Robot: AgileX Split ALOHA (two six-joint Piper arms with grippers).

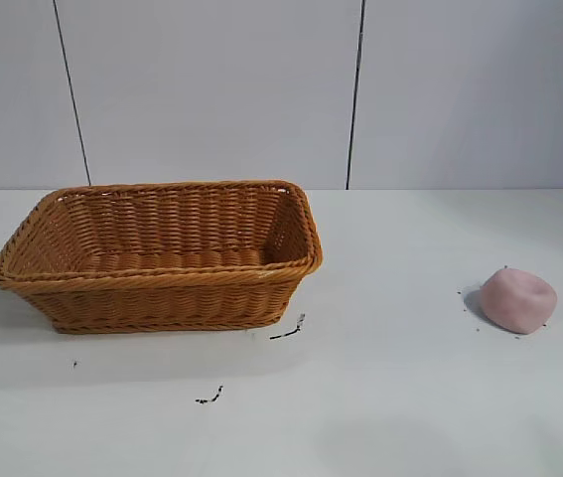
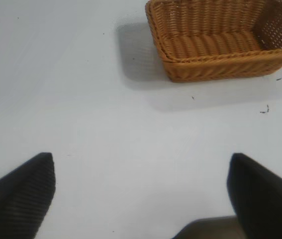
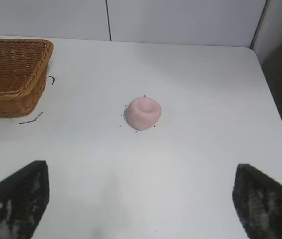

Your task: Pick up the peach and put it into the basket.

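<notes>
Sitting at the right of the exterior view, the peach [image 1: 517, 299] rests on the white tabletop [image 1: 400, 397], well apart from the basket [image 1: 162, 283] at the left of the frame. Neither arm shows in this view, and the basket looks empty. A few dark marks [image 1: 288, 329] lie on the tabletop near the basket's front corner.

The left wrist view shows the left hand [image 2: 141, 191] with its fingers spread wide, nothing between them, over bare tabletop; the basket sits in the upper right of that frame. This arm seems idle.

The right wrist view shows the right hand [image 3: 141, 201], fingers also wide apart and empty, with the peach ahead near the frame's centre and the basket at the upper left edge. The step in hand looks like the reach. To do it well, the right hand should centre over the peach, descend with fingers straddling its widest part, and close gently, since the lump looks soft and rounded and could roll or squash.
</notes>
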